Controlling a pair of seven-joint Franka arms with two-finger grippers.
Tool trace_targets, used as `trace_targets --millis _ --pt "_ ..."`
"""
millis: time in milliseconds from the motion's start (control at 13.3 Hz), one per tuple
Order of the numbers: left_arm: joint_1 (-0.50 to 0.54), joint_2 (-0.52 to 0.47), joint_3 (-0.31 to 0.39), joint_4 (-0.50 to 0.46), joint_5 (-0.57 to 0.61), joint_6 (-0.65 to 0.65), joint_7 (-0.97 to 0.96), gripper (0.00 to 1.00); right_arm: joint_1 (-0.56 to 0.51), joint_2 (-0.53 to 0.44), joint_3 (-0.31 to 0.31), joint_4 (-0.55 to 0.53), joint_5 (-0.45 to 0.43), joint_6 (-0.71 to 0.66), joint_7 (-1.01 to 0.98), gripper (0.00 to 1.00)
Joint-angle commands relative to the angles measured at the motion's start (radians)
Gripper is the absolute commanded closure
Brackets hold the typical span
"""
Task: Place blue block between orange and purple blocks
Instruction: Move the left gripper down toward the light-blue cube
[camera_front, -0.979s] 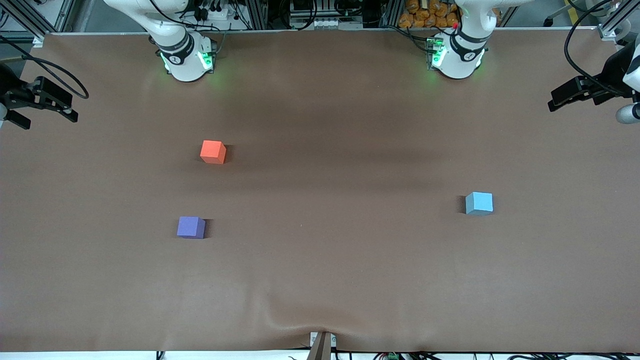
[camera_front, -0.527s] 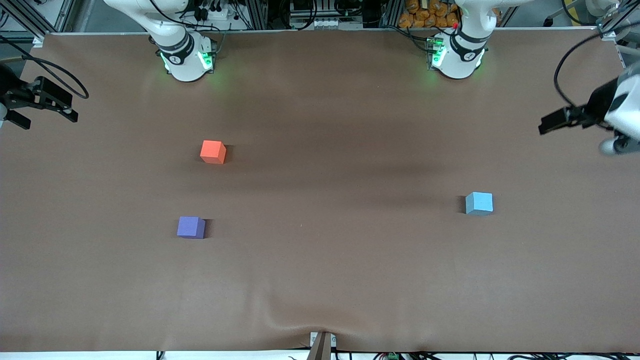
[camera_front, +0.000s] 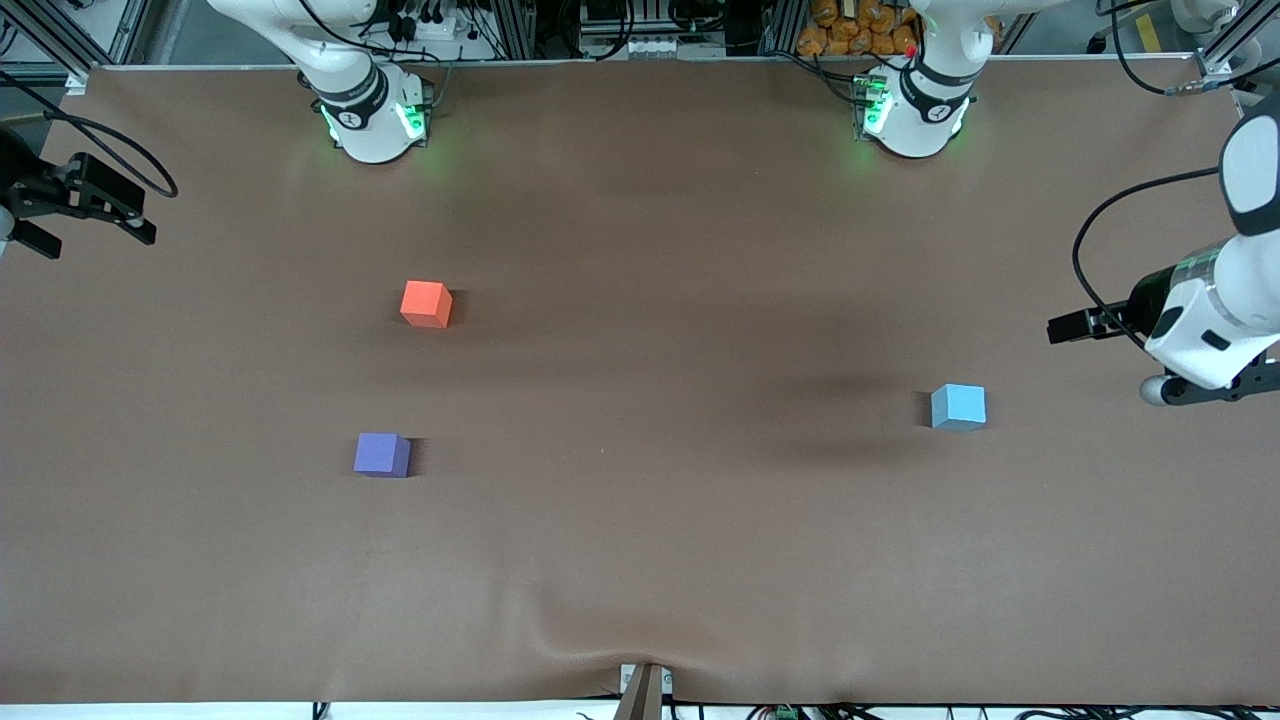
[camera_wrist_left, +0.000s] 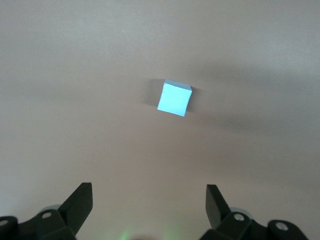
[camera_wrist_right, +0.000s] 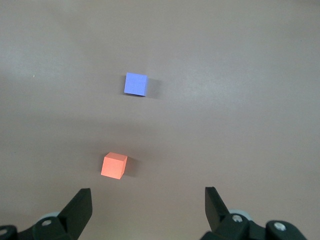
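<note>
The blue block (camera_front: 958, 407) sits on the brown table toward the left arm's end; it also shows in the left wrist view (camera_wrist_left: 174, 98). The orange block (camera_front: 426, 304) and the purple block (camera_front: 382, 455) sit apart toward the right arm's end, the purple one nearer the front camera; both show in the right wrist view, orange (camera_wrist_right: 114, 165) and purple (camera_wrist_right: 135, 84). My left gripper (camera_front: 1066, 329) hangs open and empty in the air beside the blue block, jaws wide (camera_wrist_left: 147, 194). My right gripper (camera_front: 95, 236) waits open and empty at the table's end (camera_wrist_right: 147, 196).
The brown table cover (camera_front: 640, 540) is wrinkled at its front edge around a small bracket (camera_front: 643, 688). The two arm bases (camera_front: 370, 115) (camera_front: 915, 110) stand along the back edge. Cables loop from the left arm (camera_front: 1090, 240).
My left arm has swung down toward the front camera and closer to the blue block, gripper still open. The right arm and all three blocks have not moved.
</note>
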Motion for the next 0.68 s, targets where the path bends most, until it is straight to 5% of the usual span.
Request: trace_targets --millis 0,603 --pt "0.003 0.024 -0.006 0.019 0.023 0.008 0.014 0.00 -0.023 0.005 0.014 0.014 0.007 -0.011 -0.016 0.00" --pt "0.002 0.150 -0.009 0.010 -0.026 0.093 0.022 0.00 -0.023 0.005 0.013 0.014 0.007 -0.013 -0.016 0.00"
